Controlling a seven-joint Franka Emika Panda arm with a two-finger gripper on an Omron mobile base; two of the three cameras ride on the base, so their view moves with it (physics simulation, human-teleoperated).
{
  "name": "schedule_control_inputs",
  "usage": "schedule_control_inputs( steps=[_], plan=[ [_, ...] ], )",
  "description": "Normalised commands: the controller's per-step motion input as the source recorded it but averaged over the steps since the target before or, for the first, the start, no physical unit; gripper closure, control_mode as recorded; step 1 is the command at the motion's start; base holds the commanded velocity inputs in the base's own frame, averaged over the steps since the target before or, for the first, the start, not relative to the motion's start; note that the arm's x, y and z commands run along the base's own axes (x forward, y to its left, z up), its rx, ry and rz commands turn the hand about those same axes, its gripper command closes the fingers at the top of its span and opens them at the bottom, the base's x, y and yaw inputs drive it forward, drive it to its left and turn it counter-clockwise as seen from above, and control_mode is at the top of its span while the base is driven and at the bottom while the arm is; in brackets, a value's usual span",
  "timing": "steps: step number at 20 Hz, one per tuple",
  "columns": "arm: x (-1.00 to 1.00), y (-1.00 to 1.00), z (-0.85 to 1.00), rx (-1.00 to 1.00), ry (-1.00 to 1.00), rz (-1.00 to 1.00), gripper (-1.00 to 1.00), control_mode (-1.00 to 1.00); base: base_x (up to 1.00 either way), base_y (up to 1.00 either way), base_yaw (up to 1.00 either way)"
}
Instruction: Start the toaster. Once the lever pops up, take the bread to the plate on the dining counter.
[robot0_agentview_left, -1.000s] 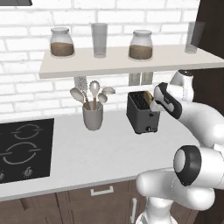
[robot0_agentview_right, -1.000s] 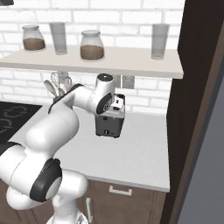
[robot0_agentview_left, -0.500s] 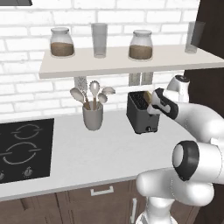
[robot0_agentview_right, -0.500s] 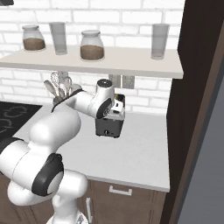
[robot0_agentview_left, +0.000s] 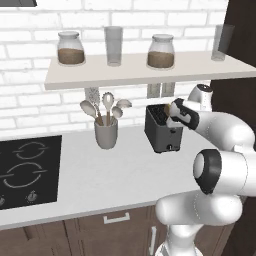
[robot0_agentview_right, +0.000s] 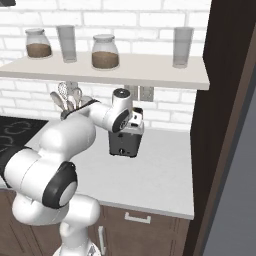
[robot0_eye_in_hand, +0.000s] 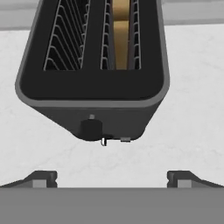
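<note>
The scene is a rendered kitchen corner with a white brick wall behind a pale grey speckled tabletop (robot0_agentview_left: 100, 170) that runs above dark brown cabinets (robot0_agentview_left: 80, 235) with pale handles. A black cooktop (robot0_agentview_left: 27, 170) with two ring burners is set into the tabletop at the left of the left base view. A tall dark brown panel (robot0_agentview_right: 225, 100) closes the run on the right.

A pale shelf (robot0_agentview_left: 140, 70) hangs on the wall above. It carries two glass jars with brown contents (robot0_agentview_left: 70, 48) and two clear tumblers (robot0_agentview_left: 113, 46), standing apart in a row. Below the shelf, against the wall, a grey utensil cup (robot0_agentview_left: 106, 134) holds several pale spoons and a slotted one.

The toaster (robot0_agentview_left: 161, 131) stands on the tabletop to the right of the cup, near the wall and under the shelf. It is dark grey-black, with two slots on top and a small round knob low on the face that the hand view looks at. In the hand view, the bread (robot0_eye_in_hand: 120, 35) sits down in the right-hand slot as a tan slice between the wire guides; the left-hand slot holds nothing but its wires.

The white arm reaches across to the toaster, and its claw (robot0_eye_in_hand: 112, 178) hangs above the toaster's knob end, looking down along it. The two dark fingertips (robot0_eye_in_hand: 43, 178) stand wide apart at the bottom of the hand view, spread with nothing between them, and touch neither toaster nor bread.
</note>
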Motion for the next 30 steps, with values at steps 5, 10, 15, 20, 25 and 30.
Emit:
schedule_control_inputs(
  steps=[5,10,15,20,25,30],
  plan=[
    [0.17,-0.14,-0.12,0.0,0.0,0.0,-1.0,-1.0,0.0,0.0,0.0],
    [0.11,-0.02,-0.21,0.0,0.0,0.0,-1.0,-1.0,0.0,0.0,0.0],
    [0.1,0.0,-0.09,0.0,0.0,0.0,-1.0,-1.0,0.0,0.0,0.0],
    [0.08,0.0,-0.01,0.0,0.0,0.0,-1.0,-1.0,0.0,0.0,0.0],
    [0.02,0.0,-0.01,0.0,0.0,0.0,-1.0,-1.0,0.0,0.0,0.0],
    [0.07,0.0,-0.02,0.0,0.0,0.0,-1.0,-1.0,0.0,0.0,0.0]
  ],
)
